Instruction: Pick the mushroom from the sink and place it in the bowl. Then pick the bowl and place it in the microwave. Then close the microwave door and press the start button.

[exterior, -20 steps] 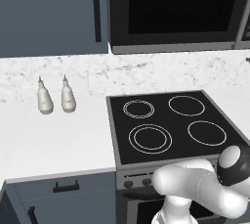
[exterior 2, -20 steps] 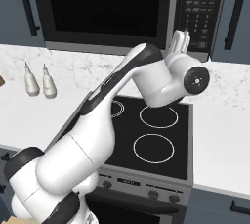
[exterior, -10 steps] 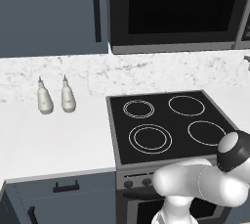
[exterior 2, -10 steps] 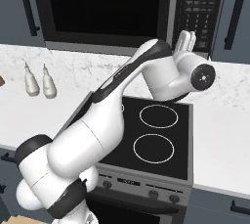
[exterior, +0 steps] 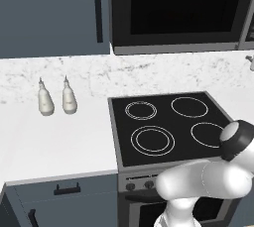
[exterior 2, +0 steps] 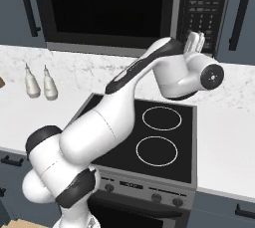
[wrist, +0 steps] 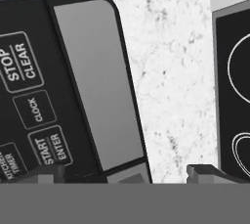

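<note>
Item: my gripper [exterior 2: 194, 42], jaws spread wide, empty, at the microwave [exterior 2: 124, 10] button panel [exterior 2: 200, 8]; microwave door [exterior: 181, 9] shut.

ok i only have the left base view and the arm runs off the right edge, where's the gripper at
Observer: In the right base view the gripper is raised in front of the lower part of the microwave's button panel.
Operator: open or shut
Observer: Open. In the hand view the fingertips stand wide apart with nothing between them.
Operator: can you see the start button
Observer: Yes, the hand view shows the START ENTER button just above the fingertip at that view's lower left, with the CLOCK button above it.
</note>
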### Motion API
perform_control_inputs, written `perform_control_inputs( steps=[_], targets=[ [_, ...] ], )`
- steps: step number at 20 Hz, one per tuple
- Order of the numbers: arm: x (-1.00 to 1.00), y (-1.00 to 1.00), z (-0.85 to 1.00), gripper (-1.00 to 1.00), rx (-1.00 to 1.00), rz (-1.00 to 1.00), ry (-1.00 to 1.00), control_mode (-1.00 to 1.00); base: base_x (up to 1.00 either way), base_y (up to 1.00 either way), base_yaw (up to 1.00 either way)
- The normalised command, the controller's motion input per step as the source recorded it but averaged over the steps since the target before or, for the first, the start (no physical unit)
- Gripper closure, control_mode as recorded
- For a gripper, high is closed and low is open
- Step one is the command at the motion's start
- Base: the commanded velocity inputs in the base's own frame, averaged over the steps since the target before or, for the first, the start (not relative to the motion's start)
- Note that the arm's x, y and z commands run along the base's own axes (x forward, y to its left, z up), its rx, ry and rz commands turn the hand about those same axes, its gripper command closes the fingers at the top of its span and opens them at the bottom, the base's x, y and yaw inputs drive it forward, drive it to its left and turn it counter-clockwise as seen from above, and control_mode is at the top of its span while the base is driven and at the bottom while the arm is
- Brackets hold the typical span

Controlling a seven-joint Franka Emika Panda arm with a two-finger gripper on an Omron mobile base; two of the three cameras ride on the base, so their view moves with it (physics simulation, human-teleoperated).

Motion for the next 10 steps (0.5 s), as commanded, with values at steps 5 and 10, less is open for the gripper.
perform_control_inputs(
  steps=[5, 10],
  targets=[
    [0.31, -0.1, -0.12, -1.0, 0.0, 0.0, 0.0, -1.0, 0.0, 0.0, 0.0],
    [0.3, -0.13, -0.04, -1.0, 0.0, 0.0, 0.0, -1.0, 0.0, 0.0, 0.0]
  ],
)
